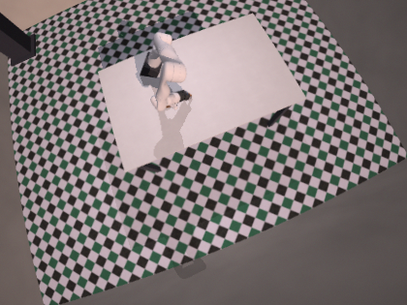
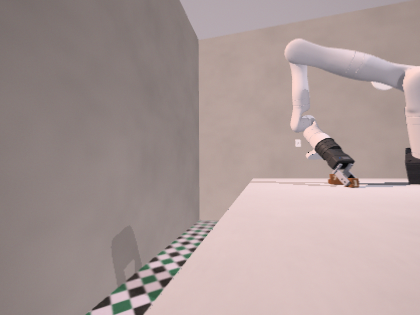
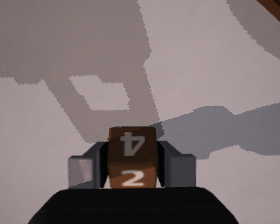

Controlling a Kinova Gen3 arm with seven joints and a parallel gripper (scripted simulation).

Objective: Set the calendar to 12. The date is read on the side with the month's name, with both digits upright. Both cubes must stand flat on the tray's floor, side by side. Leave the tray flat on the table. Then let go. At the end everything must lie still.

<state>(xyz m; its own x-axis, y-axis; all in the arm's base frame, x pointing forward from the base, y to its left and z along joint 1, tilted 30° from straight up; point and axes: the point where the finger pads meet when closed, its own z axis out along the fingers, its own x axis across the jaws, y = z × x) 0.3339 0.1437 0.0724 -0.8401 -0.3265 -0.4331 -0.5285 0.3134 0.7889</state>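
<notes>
My gripper is low at the white table, tilted, and open a little wider than the brown cube between its fingers. Narrow gaps show beside the cube in the wrist view. One darker face bears a pale 4, upside down in that view; the lit face below it bears a 2, upright. Brown wood beside the fingers in the exterior view may be the tray. A brown edge also shows at the wrist view's top right corner. The other cube and any month name cannot be made out.
The white table carries the arm's black base. The arm arches over the work area and hides part of it in the top view. Arm shadows cross the table around the cube.
</notes>
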